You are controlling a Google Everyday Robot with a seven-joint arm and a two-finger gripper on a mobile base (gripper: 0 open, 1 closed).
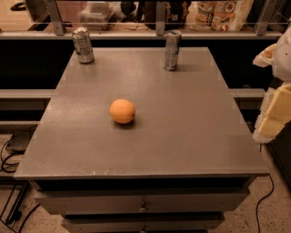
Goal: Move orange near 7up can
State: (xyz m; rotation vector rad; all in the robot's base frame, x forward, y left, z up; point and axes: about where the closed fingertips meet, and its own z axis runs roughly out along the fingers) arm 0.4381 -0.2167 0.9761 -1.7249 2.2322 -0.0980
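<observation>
The orange [122,111] lies on the grey table top [182,136], a little left of its middle. The 7up can [82,44], stout and silvery, stands upright at the far left corner of the table. My gripper [274,111], a white and pale yellow shape, hangs at the right edge of the view, just beyond the table's right side. It is well to the right of the orange, touches nothing and holds nothing that I can see.
A slimmer, taller silver can [172,50] stands upright at the far edge, right of centre. A railing and a shelf with bags [223,13] run behind the table. Drawers [143,205] sit under the top. Cables [9,159] lie on the floor at left.
</observation>
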